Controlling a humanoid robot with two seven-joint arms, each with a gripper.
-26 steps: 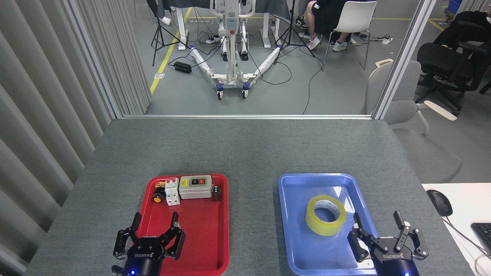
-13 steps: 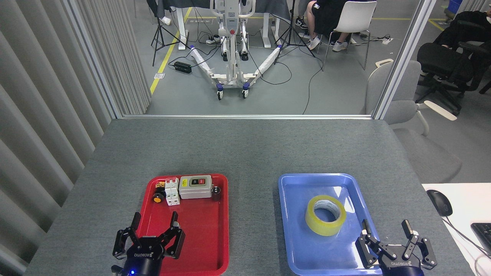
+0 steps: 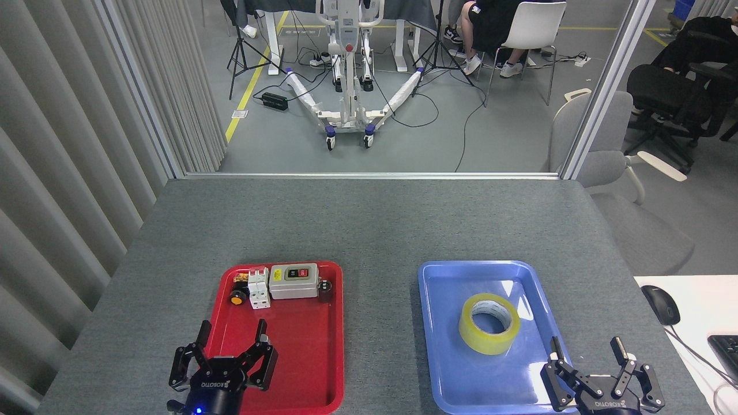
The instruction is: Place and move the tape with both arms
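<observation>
- The right gripper point(image 3: 588, 349), black with two fingers and a ROBOTIQ mark, stands at the bottom right with its fingers spread wide and nothing between them; it sits at the near right corner of the blue tray, apart from the tape.
- The left gripper point(image 3: 232, 334), of the same black make with a blue light at its base, is at the bottom left over the near left edge of the red tray, its fingers likewise spread wide and empty.
- One wide roll of translucent yellow packing tape point(image 3: 489, 323) with a white printed core lies flat, hole upward, in the right middle of the blue tray, up and to the left of the right gripper and not touching it.
- Two shallow rectangular plastic trays lie side by side on the table, well apart: one blue tray point(image 3: 444, 346) on the right, one red tray point(image 3: 305, 357) on the left.
- Along the far edge of the red tray sit four small things in a row: one round orange-yellow button point(image 3: 236, 298), one white circuit breaker block point(image 3: 259, 287), one grey switch box point(image 3: 294, 281) with a black and a red key on top, and one small dark cylinder point(image 3: 324, 286).
- One grey felt-covered table point(image 3: 369, 225) bears both trays.
- At the right edge, one black computer mouse point(image 3: 661, 304) lies on a white desk point(image 3: 700, 300).
</observation>
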